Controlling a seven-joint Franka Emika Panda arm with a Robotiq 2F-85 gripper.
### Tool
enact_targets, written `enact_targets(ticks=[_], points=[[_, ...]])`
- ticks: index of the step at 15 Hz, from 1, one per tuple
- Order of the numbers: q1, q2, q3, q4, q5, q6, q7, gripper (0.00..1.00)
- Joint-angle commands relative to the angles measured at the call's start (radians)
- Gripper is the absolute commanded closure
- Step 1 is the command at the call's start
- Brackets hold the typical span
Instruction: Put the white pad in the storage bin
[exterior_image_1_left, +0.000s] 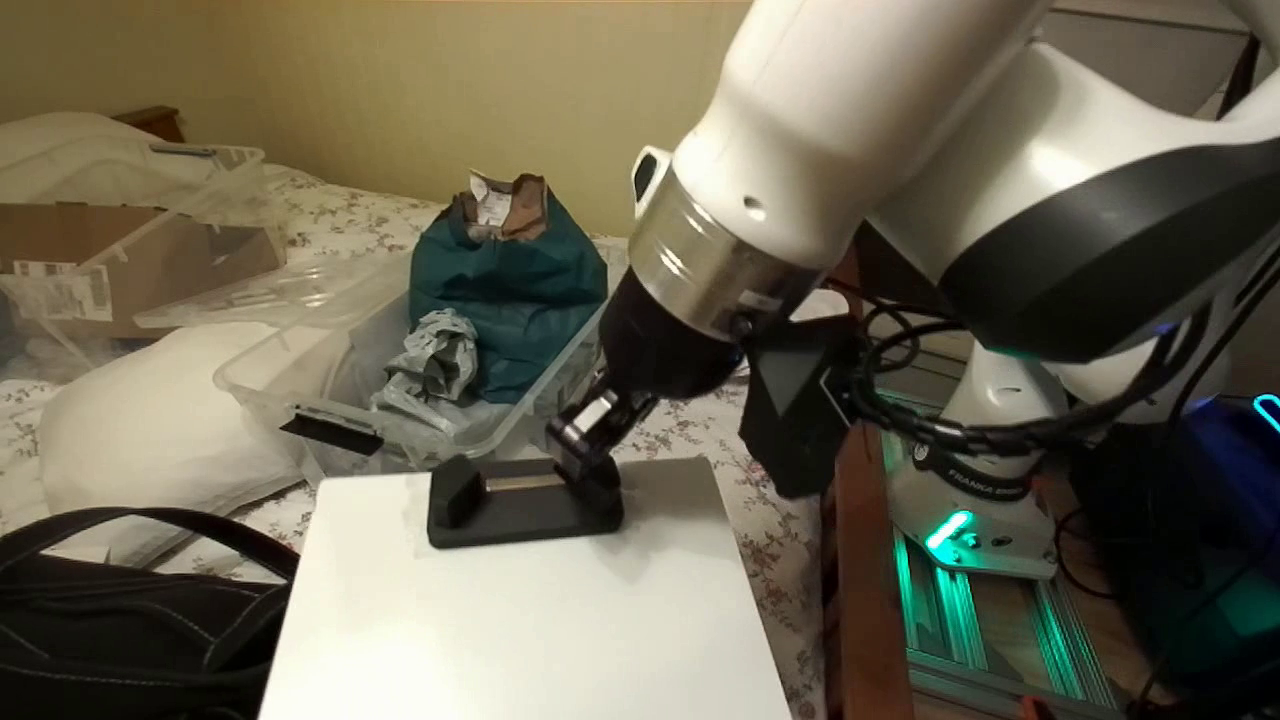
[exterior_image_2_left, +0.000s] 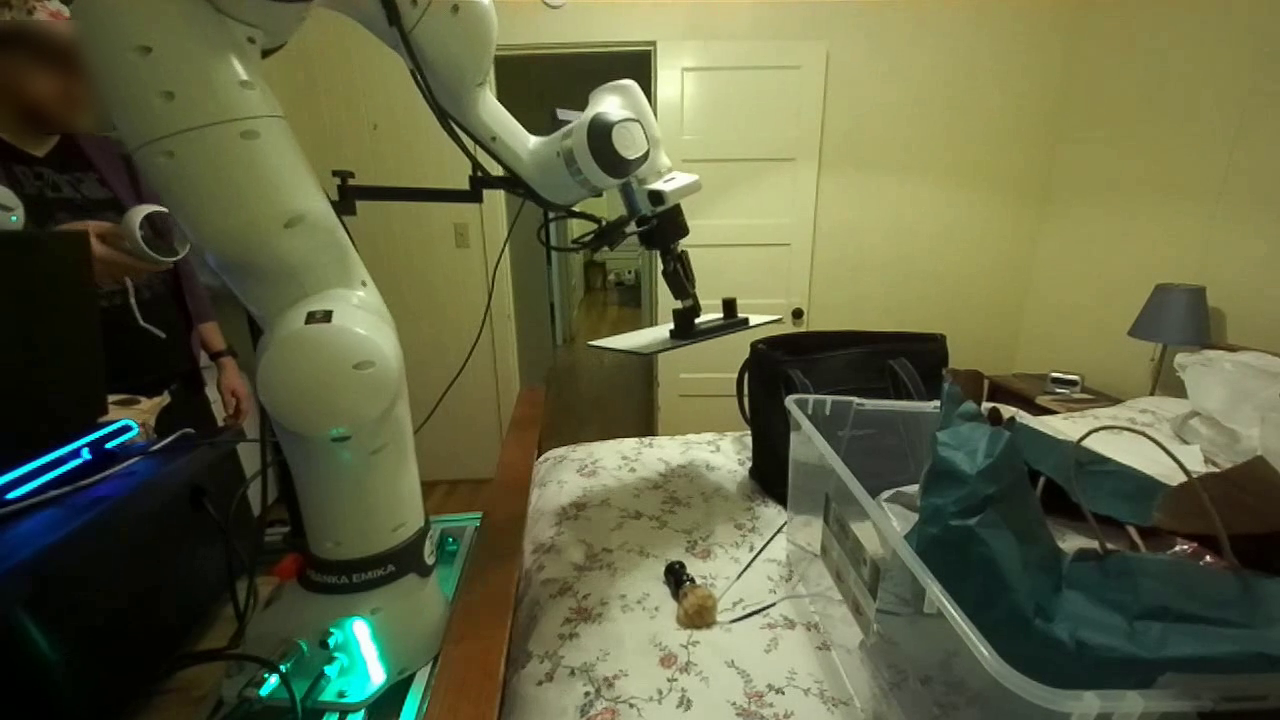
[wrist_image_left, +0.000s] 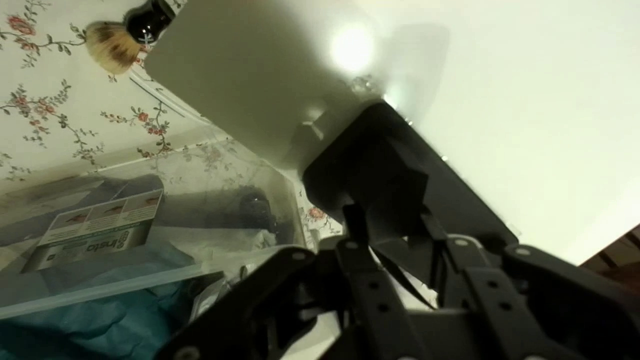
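Note:
The white pad is a flat white panel (exterior_image_1_left: 520, 630) with a black bracket (exterior_image_1_left: 525, 525) on top. It also shows in an exterior view (exterior_image_2_left: 640, 340) and in the wrist view (wrist_image_left: 525, 95). My gripper (exterior_image_1_left: 585, 465) is shut on one upright post of the bracket. In an exterior view it (exterior_image_2_left: 686, 303) holds the pad in the air over the bed, apart from the bin. In the wrist view the fingers (wrist_image_left: 390, 220) lie on either side of the black post. The clear storage bin (exterior_image_2_left: 890, 535) stands on the bed and also shows in an exterior view (exterior_image_1_left: 275, 390).
A teal paper bag (exterior_image_1_left: 510, 300) and crumpled plastic fill much of the bin. A black bag (exterior_image_2_left: 850, 350) stands beside the bin. A shaving brush (exterior_image_2_left: 690, 598) lies on the bed. Another clear tub (exterior_image_1_left: 200, 250) holds cardboard. A wooden bed rail (exterior_image_2_left: 500, 560) borders the robot base.

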Motion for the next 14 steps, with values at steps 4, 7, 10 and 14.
enact_targets(ticks=[4,7,10,14], points=[[-0.133,-0.117,-0.071,0.008,0.049,-0.002,-0.034,0.93],[-0.178,-0.097,-0.125,0.033,0.069,-0.009,-0.104,0.93],[-0.218,-0.064,-0.175,0.065,0.106,-0.019,-0.177,0.93],[-0.245,-0.006,-0.214,0.097,0.172,0.003,-0.256,0.93]])
